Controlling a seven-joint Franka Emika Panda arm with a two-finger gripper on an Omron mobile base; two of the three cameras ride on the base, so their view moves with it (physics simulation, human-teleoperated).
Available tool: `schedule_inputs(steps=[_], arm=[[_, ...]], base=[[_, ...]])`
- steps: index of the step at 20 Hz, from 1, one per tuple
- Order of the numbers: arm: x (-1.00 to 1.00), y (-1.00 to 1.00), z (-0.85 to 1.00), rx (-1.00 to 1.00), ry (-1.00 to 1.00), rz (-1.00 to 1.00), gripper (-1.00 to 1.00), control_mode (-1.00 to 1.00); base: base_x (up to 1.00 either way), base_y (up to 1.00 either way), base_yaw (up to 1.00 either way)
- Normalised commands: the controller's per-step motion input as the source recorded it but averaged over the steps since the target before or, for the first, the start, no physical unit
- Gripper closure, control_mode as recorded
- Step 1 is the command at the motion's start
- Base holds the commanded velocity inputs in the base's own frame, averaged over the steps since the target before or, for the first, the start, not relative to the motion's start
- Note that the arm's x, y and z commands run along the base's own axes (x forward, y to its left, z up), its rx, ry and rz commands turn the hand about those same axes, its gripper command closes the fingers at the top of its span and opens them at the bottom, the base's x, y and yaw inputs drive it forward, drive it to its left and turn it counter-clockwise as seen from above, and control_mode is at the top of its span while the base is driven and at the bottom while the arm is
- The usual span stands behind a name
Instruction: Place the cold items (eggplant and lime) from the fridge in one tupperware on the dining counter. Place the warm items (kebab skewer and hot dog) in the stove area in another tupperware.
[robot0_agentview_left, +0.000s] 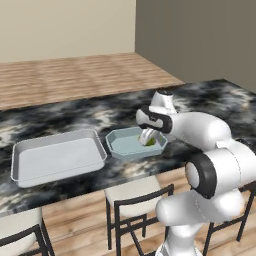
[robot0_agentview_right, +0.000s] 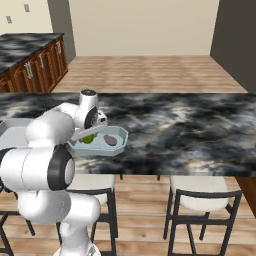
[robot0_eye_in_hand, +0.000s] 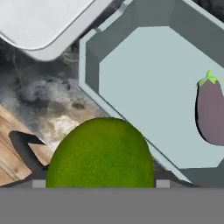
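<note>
I hold the lime (robot0_eye_in_hand: 100, 153) in my gripper (robot0_agentview_left: 148, 138) over the blue tupperware (robot0_agentview_left: 120, 148) where the eggplant (robot0_eye_in_hand: 211, 113) already lies; next I should release it inside.

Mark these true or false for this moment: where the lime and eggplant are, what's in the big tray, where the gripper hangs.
1. The dark purple eggplant lies inside the pale blue octagonal tupperware. True.
2. The yellow-green round lime rests on the wood floor. False: it sits between the fingers of the gripper, over the tupperware.
3. The large grey rectangular tray holds a hot dog. False: nothing lies in it.
4. Both containers stand on the black-and-white marbled dining counter. True.
</note>
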Motion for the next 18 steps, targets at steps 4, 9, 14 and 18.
schedule_inputs(steps=[4,9,14,18], arm=[[0.67,0.23,-0.38,0.0,0.05,0.13,1.0,-1.0],[0.58,0.42,-0.35,0.0,0.06,0.07,1.0,-1.0],[0.63,0.36,-0.44,0.0,0.06,0.07,1.0,-1.0],[0.57,0.06,-0.51,0.0,0.02,0.09,1.0,-1.0]], base=[[0.0,0.0,0.0],[0.0,0.0,0.0],[0.0,0.0,0.0],[0.0,0.0,0.0]])
